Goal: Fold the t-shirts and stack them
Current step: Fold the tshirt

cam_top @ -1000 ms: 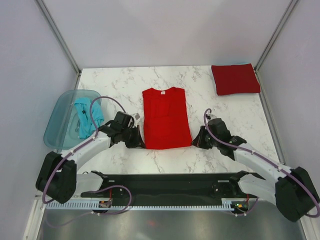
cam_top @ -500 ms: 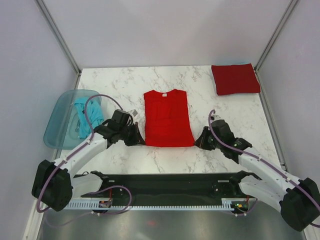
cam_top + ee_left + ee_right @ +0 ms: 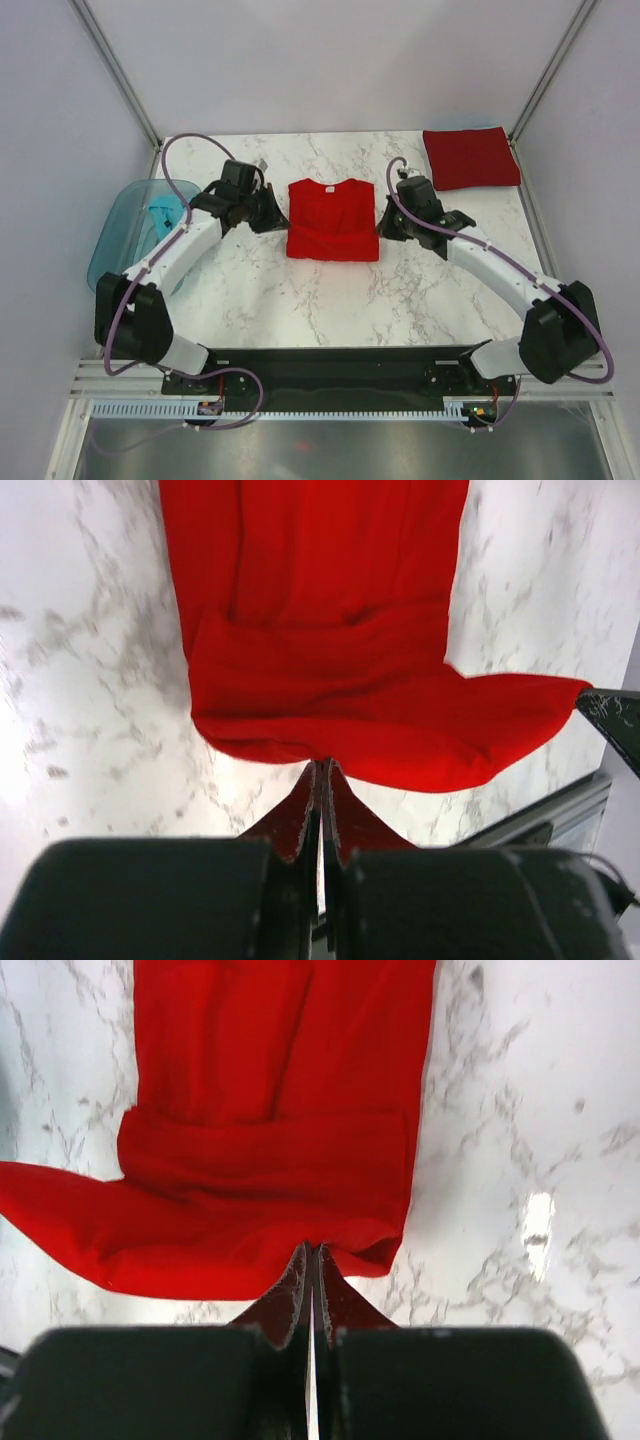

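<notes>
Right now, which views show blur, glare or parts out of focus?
Top view: sharp, evenly lit, soft shadows only. Left wrist view: table washed out at the left, left gripper dark and soft, red shirt clear. Right wrist view: one glare spot on the table right of the shirt, right gripper dark.

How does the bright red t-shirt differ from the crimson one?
The bright red t-shirt lies mid-table, half folded, its edge pinched by the left pincer and right pincer. The crimson t-shirt is a finished square in the far right corner, untouched. Bright red is lighter, crimson darker. Both lie on the marble table.
</notes>
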Robot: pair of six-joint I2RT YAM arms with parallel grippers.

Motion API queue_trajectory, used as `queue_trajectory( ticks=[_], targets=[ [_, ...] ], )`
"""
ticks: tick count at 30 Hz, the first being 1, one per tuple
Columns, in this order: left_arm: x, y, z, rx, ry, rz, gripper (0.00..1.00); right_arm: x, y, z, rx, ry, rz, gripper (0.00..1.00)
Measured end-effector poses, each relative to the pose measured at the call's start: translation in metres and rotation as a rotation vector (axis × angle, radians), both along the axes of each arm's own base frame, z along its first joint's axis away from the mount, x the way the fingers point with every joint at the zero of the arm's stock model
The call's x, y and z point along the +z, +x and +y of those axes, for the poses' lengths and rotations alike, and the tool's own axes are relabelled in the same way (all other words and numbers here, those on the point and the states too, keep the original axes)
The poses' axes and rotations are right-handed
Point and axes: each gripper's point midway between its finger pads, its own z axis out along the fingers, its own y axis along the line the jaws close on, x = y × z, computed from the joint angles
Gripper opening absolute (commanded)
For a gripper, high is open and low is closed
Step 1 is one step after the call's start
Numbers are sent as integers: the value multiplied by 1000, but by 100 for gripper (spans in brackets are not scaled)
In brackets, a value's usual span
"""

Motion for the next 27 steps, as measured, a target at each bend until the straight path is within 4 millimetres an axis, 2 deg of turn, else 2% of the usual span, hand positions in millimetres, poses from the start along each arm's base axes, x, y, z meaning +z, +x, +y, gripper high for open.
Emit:
queue_trajectory(
  ticks=[5,9,12,15,18,22,27],
  targets=[
    [12,59,12,46,8,-37,2,14,62,-5,-31,-40,-33,0],
    [20,104,6,27,9,-80,2,22,109,-8,-50,-56,-58,0],
    [24,136,3,22,1,-109,2,19,139,-12,-63,-65,-61,0],
    [23,167,-2,11,-14,-130,2,7,164,-15,-73,-69,-45,0],
    [17,199,-5,9,-30,-146,2,-5,184,-17,-82,-71,-31,0],
    [-6,238,-5,13,-48,-144,2,-18,213,-15,-81,-63,-27,0],
    [-33,275,2,28,-61,-151,2,-29,245,-13,-79,-50,-44,0]
  ],
)
